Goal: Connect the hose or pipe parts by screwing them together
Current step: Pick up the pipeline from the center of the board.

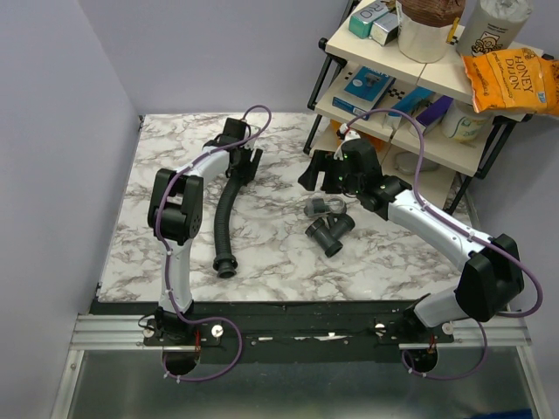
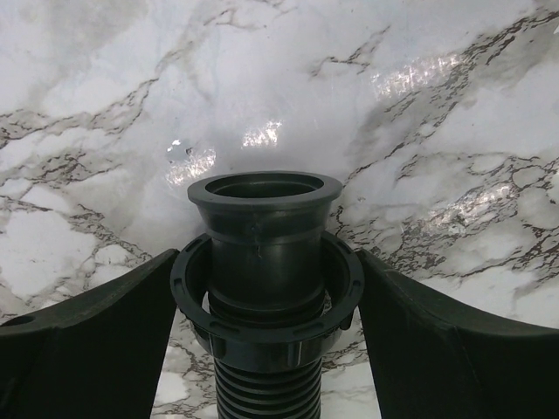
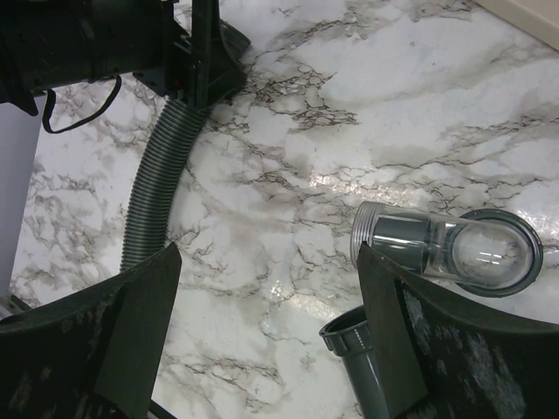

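Observation:
The black ribbed hose [image 1: 224, 214] lies on the marble table [image 1: 279, 262], running from near the front toward the back. My left gripper [image 1: 242, 162] is at its far end. In the left wrist view both fingers [image 2: 105, 332] are closing on the sides of the hose's collar nut [image 2: 266, 327], below the flared mouth. The Y-shaped fitting [image 1: 332, 231] with its clear end piece [image 1: 321, 207] lies right of centre. My right gripper [image 1: 316, 175] hovers open just behind it, holding nothing. The right wrist view shows the clear end piece [image 3: 445, 249] and a grey pipe mouth [image 3: 349, 336] by the right finger.
A wooden shelf rack [image 1: 410, 96] with boxes, a cup and an orange snack bag [image 1: 511, 80] stands at the back right, close to the right arm. A purple wall [image 1: 52, 175] borders the table's left side. Purple cables loop over both arms.

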Motion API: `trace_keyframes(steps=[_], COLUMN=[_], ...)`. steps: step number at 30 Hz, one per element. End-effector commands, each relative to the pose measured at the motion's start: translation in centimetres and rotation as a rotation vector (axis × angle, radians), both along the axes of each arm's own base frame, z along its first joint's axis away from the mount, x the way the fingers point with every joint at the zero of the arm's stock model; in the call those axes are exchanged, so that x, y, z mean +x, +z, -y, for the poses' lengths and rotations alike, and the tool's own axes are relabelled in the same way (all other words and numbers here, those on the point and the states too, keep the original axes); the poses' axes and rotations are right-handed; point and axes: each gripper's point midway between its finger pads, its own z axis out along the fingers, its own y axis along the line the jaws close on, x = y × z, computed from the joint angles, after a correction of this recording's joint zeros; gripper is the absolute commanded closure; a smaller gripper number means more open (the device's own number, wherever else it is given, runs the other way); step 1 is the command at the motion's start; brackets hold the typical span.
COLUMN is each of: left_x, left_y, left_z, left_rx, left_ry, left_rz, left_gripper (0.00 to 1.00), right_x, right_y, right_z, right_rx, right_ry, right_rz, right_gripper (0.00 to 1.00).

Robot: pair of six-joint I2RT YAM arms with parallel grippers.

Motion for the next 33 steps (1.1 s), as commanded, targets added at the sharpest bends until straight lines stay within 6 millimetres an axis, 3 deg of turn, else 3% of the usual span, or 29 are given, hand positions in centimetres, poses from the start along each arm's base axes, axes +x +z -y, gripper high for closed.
trace_keyframes(steps=[1,5,10,14,15,18,21,25,29,32,33], left_x=[-0.5,-0.1,-0.2,0.2,0.2,0.2,0.4,0.2,0.3,-1.5,-2.2], left_y=[0.6,0.5,-0.4,0.1,0.2,1.1,3.3,9.6,20.1,26.9,28.3], left_z=[0.2,0.7,1.4,1.6,1.7,2.1,2.6,3.4,4.2,4.9,5.0], left_rx=[-0.001,-0.001,-0.018,-0.031,-0.035,-0.050,-0.078,-0.109,-0.155,-0.211,-0.220], left_ry=[0.002,-0.005,-0.021,-0.022,-0.024,-0.037,-0.056,-0.117,-0.192,-0.263,-0.285], left_rz=[-0.006,-0.003,-0.033,-0.018,-0.016,-0.014,0.007,0.062,0.228,0.320,0.345], left_gripper=[0.18,0.18,0.33,0.64,0.76,0.95,1.00,1.00,1.00,1.00,1.00], right_x=[0.3,0.2,0.0,-0.1,-0.1,-0.1,-0.3,-0.4,-0.5,-0.5,-0.5], right_y=[-0.2,-0.2,-0.5,-0.4,-0.4,-0.5,-0.1,0.8,1.9,3.0,3.9], right_z=[-0.2,-0.2,0.0,0.1,0.2,0.4,0.5,0.7,0.9,0.9,1.1], right_rx=[0.016,0.018,0.015,0.014,0.014,0.011,0.008,0.008,0.021,0.030,0.032], right_ry=[-0.001,0.000,-0.002,-0.003,-0.005,-0.008,-0.007,-0.001,-0.002,0.001,0.004], right_rz=[0.002,0.004,0.001,0.003,0.007,0.005,0.022,0.048,0.078,0.110,0.138], right_gripper=[0.10,0.11,0.12,0.12,0.12,0.12,0.12,0.12,0.12,0.13,0.13])
